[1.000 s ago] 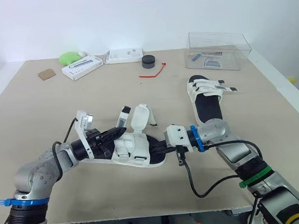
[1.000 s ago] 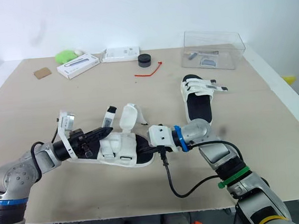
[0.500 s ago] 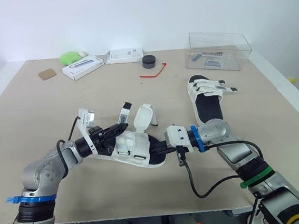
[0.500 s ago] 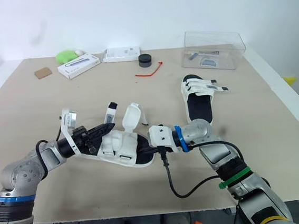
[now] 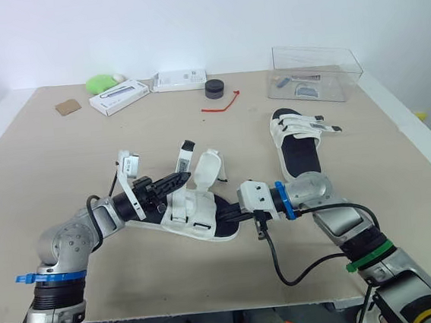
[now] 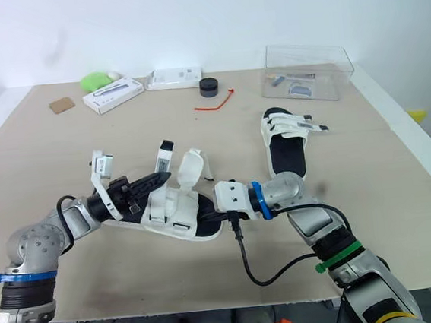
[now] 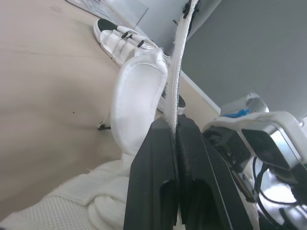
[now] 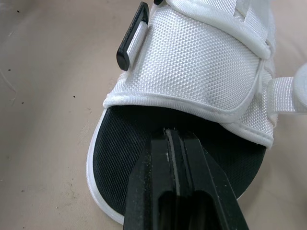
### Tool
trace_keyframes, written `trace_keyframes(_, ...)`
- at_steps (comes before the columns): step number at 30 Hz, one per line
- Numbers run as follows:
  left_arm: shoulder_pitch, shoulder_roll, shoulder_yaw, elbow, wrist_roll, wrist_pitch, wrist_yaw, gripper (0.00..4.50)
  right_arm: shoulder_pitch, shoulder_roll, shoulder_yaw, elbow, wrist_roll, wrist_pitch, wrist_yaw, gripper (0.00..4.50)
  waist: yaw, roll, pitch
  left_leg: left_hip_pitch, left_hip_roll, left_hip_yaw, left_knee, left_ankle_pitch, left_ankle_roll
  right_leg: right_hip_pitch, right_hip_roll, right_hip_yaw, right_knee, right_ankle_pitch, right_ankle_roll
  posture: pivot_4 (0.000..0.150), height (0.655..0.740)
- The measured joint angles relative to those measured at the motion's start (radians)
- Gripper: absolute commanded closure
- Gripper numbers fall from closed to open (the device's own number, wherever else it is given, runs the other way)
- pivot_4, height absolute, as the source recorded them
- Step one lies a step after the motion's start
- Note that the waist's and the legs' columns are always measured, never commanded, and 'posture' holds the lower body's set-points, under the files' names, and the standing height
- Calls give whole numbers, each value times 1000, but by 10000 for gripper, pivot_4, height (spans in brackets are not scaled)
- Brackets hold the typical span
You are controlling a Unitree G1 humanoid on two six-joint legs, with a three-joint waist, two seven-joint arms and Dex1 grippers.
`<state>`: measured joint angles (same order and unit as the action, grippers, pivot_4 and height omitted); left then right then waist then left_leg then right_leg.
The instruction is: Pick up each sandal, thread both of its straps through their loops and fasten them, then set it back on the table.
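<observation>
my left gripper [image 5: 178, 182] has swung up and away from me, carrying the strap [image 5: 184, 155] pinched between its fingers. the strap's black tip now stands higher and further to my right. the sandal [image 5: 197, 213] has slid slightly right at its left end, and its flap [image 5: 209, 167] with it.

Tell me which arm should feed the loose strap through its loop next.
Left. The left gripper is shut on the raised strap of the near sandal, so it can likely guide it. The right gripper is resting shut on that sandal's end, steadying it.
</observation>
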<state>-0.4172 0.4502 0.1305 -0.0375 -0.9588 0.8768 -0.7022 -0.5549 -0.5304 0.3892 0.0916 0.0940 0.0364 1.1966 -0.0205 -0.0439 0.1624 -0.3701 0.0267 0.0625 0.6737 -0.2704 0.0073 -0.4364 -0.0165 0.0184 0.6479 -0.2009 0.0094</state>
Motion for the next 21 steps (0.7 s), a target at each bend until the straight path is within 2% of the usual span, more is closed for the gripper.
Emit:
trace_keyframes(13, -28, -5, -67, 111, 154, -76, -114, 44760, 7, -5, -1, -12, -1, 10, -7, 45000, 1, 0, 0, 0, 0, 0, 0, 0, 0, 1, -1, 0, 0, 0, 0, 1500, 7400)
trace_keyframes(16, -59, -5, -84, 151, 191, -93, -136, 35357, 7, -7, -1, -14, -1, 12, -8, 45000, 1, -1, 0, 0, -1, 0, 0, 0, 0, 1, -1, 0, 0, 0, 1, 1500, 7400)
trace_keyframes(18, -76, -5, -86, 188, 215, -105, -139, 27105, 9, -8, 0, -19, -1, 14, -11, 45000, 1, -1, 0, 0, -1, 0, 0, 0, 0, 1, -1, -1, -1, 0, 1, 1500, 7400)
trace_keyframes(19, -91, -5, -87, 222, 236, -118, -146, 20747, 12, -9, 0, -24, -1, 15, -13, 45000, 1, -1, 0, 0, -1, 0, 0, 0, 0, 0, -1, -1, -1, 0, 1, 1500, 7400)
trace_keyframes(20, -96, -5, -87, 233, 246, -127, -151, 17356, 13, -10, 0, -28, -1, 17, -13, 45000, 0, -1, 0, -1, -1, 0, 0, 0, 0, 0, -1, -1, -1, 0, 1, 1500, 7400)
trace_keyframes(21, -103, -4, -87, 245, 257, -137, -155, 17356, 13, -11, 0, -31, -1, 18, -13, 45000, 0, -1, 0, -1, -1, 0, 0, 0, 0, 0, -1, -1, -1, 0, 1, 1500, 7400)
